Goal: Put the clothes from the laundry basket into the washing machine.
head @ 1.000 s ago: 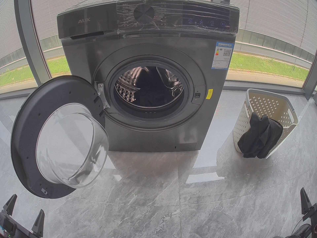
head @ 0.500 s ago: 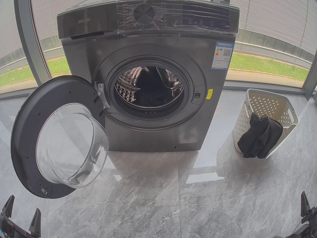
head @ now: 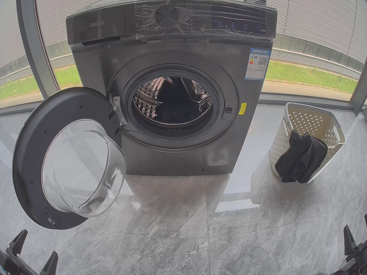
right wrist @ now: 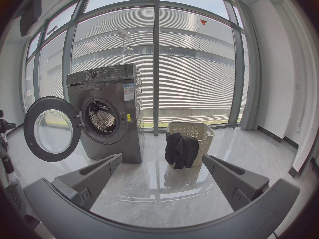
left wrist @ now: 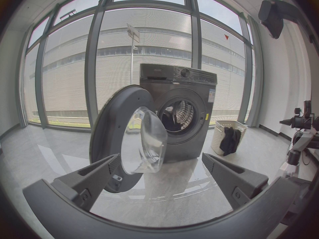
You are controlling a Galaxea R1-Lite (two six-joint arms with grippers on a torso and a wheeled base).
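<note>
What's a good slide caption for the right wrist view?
Open right end effector faces black garment draped over laundry basket beside the open washing machine.

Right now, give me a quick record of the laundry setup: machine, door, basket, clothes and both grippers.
washing machine: front loader, before the windows
door: swung wide open, on the robot's left
laundry basket: white, on the floor right of the machine
clothes: dark garment draped over the basket's front rim
left gripper: open, empty, low, apart from the basket
right gripper: open, empty, facing the basket
</note>
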